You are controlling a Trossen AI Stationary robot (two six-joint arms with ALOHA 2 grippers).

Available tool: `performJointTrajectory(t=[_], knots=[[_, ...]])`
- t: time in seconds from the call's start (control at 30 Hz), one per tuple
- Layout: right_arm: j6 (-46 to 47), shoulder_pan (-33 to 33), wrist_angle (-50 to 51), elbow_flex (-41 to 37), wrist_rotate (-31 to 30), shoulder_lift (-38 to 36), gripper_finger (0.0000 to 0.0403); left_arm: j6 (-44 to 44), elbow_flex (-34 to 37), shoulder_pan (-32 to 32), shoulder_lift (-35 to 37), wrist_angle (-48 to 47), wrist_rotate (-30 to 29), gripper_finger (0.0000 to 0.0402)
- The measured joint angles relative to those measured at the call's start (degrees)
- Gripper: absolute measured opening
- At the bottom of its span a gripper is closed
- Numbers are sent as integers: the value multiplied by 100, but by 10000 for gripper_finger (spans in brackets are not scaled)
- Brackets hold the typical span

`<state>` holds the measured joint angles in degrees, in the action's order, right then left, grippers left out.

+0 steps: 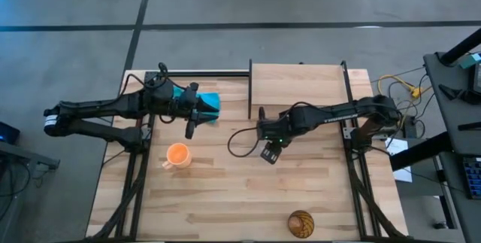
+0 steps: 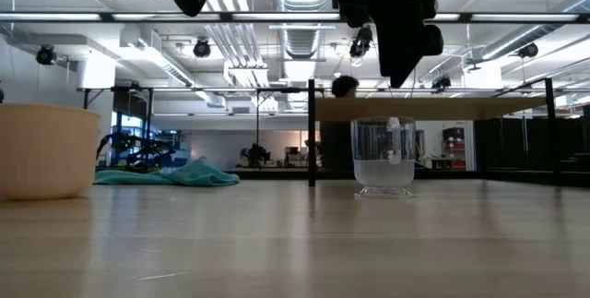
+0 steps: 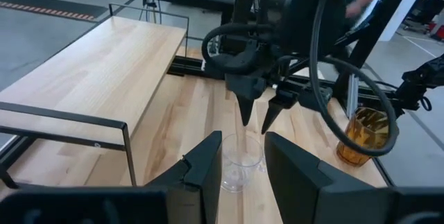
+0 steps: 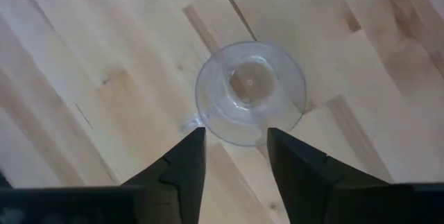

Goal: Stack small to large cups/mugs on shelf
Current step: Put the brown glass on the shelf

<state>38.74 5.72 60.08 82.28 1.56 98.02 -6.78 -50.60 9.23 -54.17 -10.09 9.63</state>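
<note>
High view. The right gripper [image 1: 269, 153] hangs at frame centre, just below the shelf [image 1: 297, 85], whose light board fills the upper middle. The clear glass cup beneath it is not discernible here. The orange mug [image 1: 178, 155] stands left of centre; the brown wood-grain cup [image 1: 301, 223] sits at the lower edge, well apart from both. The left gripper [image 1: 191, 126] waits in the upper left, beside the teal cloth [image 1: 211, 106].

Low view. The glass cup [image 2: 384, 155] stands upright on the tabletop [image 2: 295, 243], right of centre, with the right gripper directly above it and not touching. The orange mug fills the left edge; the shelf board runs behind the glass.

Left wrist view. The left fingers [image 3: 205, 168] are spread apart and hold nothing. Beyond them, the right gripper's tips point down over the glass cup [image 3: 241, 163]. The wood-grain cup appears at the right; the shelf occupies the upper left.

Right wrist view. The glass cup [image 4: 250, 92] lies at frame centre, seen from above; the right fingers [image 4: 182, 165] are parted, empty, and flank its near rim.

Step in hand, as judged: grasping the smallest vessel. A good grasp calls for a straight descent, with one finger inside the rim and one outside, or both astride the wall. Closing should be gentle, since smooth glass may slip or tip.
</note>
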Motion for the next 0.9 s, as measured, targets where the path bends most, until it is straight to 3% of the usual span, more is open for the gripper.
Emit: performJointTrajectory(t=[0.73,0.9], knots=[[111,-22,157,-59,-205,24,125,-1,-34,0,269,24,2,95],[374,-22,179,-61,87,17,130,-34,-27,0,266,20,2,95]])
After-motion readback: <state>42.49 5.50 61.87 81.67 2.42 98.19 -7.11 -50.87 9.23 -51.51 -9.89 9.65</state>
